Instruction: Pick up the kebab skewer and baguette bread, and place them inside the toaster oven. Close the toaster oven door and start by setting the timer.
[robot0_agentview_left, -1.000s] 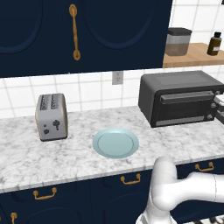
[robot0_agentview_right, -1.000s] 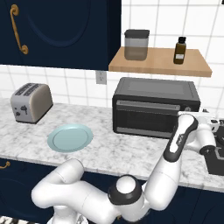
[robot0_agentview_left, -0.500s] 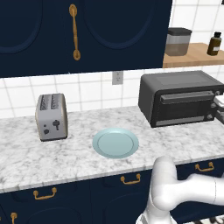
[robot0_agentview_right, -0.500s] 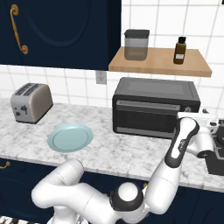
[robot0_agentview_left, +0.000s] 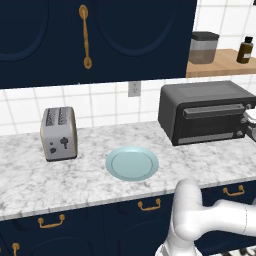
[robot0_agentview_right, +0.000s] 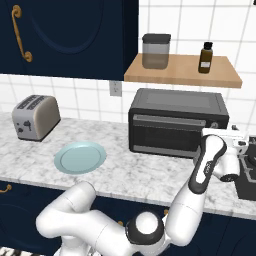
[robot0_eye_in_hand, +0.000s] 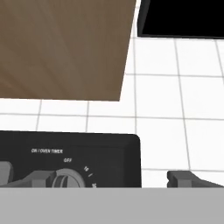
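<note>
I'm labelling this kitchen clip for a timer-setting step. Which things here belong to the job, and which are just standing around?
Part of the job:
- toaster oven, its door shut
- timer knob beside the OFF mark
- gripper, open at the knob

Just standing around:
- plate
- silver toaster
- canister on the shelf
- brown bottle on the shelf
</note>
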